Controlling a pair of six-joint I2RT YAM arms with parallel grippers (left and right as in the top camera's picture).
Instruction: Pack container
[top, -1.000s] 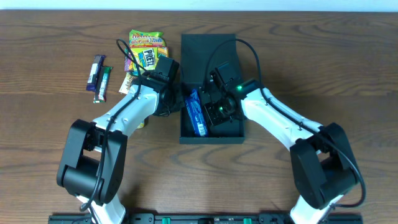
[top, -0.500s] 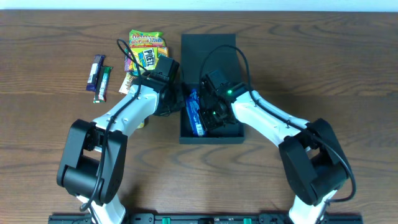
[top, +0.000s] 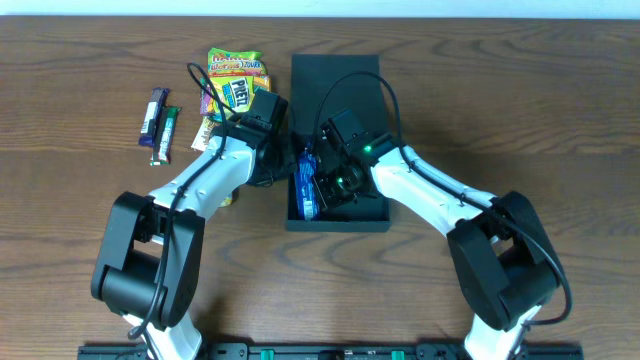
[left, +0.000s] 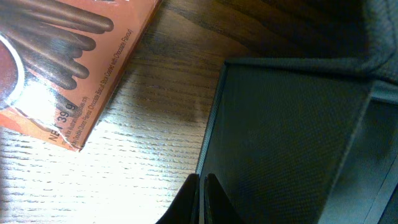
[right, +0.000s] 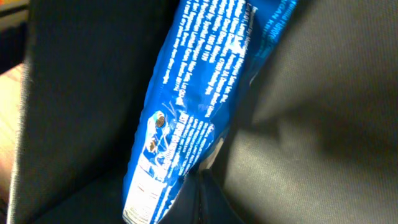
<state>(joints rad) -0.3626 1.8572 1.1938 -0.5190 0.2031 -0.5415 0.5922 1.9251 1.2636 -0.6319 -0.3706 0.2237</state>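
Dark teal-green matte cardboard container (top: 320, 90) holds a glossy blue snack packet (right: 180, 124) by its left wall; right gripper (right: 200, 198), closed, touches the packet; left gripper (left: 202, 191) closed at that wall's outside.

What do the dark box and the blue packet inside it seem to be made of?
The container: probably cardboard, matte, showing a fine grainy texture and no shine. The blue packet: likely thin plastic film, glossy, creased, with white print.

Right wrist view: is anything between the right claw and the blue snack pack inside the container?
Nothing visible. The shut right claw has its tips right against the lower edge of the blue snack pack, and the pack leans on the left wall of the container, already inside it.
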